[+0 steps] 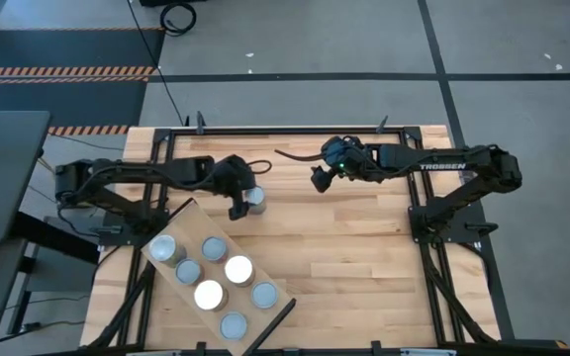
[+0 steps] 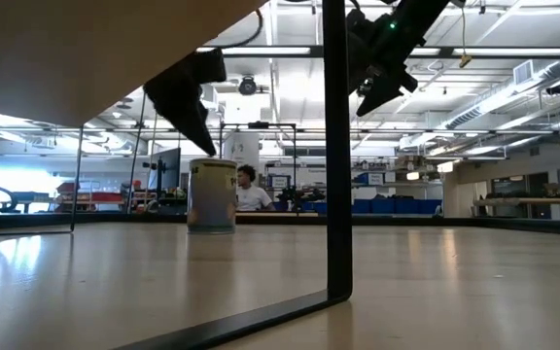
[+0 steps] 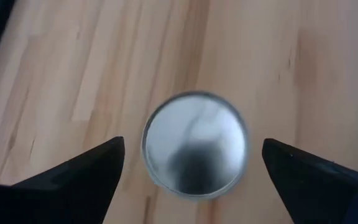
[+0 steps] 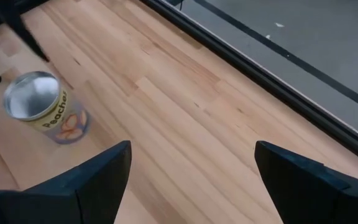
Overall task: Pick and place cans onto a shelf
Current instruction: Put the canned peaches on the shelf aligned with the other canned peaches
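Seven cans [image 1: 213, 282] on shelf [image 1: 171, 225].

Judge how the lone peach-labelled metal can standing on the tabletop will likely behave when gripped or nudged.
The peach-labelled metal can looks rigid, so it should not deform between the fingers of the open left gripper above it. Its smooth paper label may be a bit slippery. It stands upright on a flat base, so probably stable; tipped over, its round body would likely roll.
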{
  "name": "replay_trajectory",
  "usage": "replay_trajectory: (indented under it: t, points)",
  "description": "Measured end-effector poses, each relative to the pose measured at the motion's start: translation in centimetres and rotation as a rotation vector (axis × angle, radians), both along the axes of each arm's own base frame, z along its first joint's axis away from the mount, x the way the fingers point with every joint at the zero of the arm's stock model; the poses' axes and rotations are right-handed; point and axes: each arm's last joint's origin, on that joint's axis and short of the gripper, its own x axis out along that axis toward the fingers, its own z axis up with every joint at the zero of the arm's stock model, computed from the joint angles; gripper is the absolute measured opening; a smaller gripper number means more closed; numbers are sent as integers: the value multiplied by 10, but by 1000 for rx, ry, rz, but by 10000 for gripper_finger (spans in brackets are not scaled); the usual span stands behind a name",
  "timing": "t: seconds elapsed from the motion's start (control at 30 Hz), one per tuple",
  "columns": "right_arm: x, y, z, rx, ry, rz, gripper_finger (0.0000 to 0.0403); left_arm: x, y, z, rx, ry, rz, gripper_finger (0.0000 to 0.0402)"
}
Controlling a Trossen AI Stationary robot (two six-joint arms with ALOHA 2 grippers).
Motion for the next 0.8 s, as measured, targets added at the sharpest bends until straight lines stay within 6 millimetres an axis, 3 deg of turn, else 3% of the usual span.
replay_trajectory:
  t: [0.6, 0.8]
  points:
    - [0, 8, -2, 59, -10, 9, 348, 20, 6, -40, -3, 117, -73, 386]
    - [0, 8, -2, 66, -11, 10, 348, 23, 7, -41, -2, 99, -43, 369]
